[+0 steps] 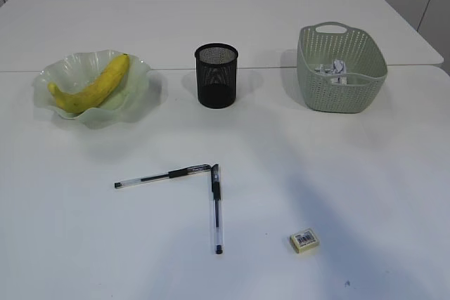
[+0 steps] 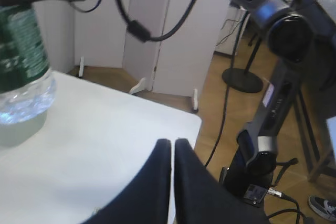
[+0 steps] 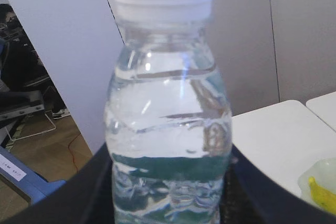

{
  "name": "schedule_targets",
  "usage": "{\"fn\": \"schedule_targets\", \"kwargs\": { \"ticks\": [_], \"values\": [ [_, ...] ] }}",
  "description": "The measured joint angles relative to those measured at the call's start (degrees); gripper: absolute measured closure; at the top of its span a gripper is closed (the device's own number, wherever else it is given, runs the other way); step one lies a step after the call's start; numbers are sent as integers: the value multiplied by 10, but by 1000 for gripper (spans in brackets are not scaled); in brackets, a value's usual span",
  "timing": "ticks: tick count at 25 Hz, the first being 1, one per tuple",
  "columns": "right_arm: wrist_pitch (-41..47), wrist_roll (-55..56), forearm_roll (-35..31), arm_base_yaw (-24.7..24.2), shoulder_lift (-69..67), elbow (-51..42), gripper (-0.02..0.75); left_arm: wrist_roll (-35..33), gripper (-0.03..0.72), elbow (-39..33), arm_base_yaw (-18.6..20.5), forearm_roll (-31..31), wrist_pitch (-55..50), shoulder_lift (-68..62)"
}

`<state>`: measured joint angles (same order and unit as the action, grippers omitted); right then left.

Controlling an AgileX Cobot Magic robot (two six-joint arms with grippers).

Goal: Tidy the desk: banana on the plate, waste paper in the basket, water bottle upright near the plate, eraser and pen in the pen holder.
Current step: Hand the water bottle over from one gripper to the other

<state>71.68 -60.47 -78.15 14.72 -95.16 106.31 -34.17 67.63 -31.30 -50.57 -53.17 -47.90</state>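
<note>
The water bottle (image 3: 168,129), clear with a dark green label and white cap, stands upright between the dark fingers (image 3: 97,192) of my right gripper (image 3: 170,195), which is shut on it. In the left wrist view the water bottle (image 2: 21,66) shows at the upper left. My left gripper (image 2: 172,142) is shut and empty over a desk corner. The banana (image 1: 95,86) lies in the plate (image 1: 70,68). Waste paper (image 1: 334,69) sits in the basket (image 1: 344,93). Two pens (image 1: 165,175) (image 1: 216,212) and the eraser (image 1: 304,241) lie on the desk (image 1: 337,173). The pen holder (image 1: 216,75) stands upright.
Neither arm nor the bottle shows in the exterior view. Beyond the desk edge in the left wrist view are a wooden floor, cables and an arm stand (image 2: 273,129). The right wrist view catches the plate (image 3: 315,179) with the banana (image 3: 324,195) at lower right.
</note>
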Motion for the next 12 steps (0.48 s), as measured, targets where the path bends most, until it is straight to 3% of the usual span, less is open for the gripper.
{"fn": "schedule_targets", "kwargs": {
  "ticks": [2,8,12],
  "values": [
    [0,0,-1,0,0,0,388,-52,704,2,0,-41,-7,0],
    [0,0,-5,0,0,0,388,-165,704,2,0,-84,-7,0],
    [0,1,-9,0,0,0,388,-260,704,2,0,-203,-4,11]
  ]
}}
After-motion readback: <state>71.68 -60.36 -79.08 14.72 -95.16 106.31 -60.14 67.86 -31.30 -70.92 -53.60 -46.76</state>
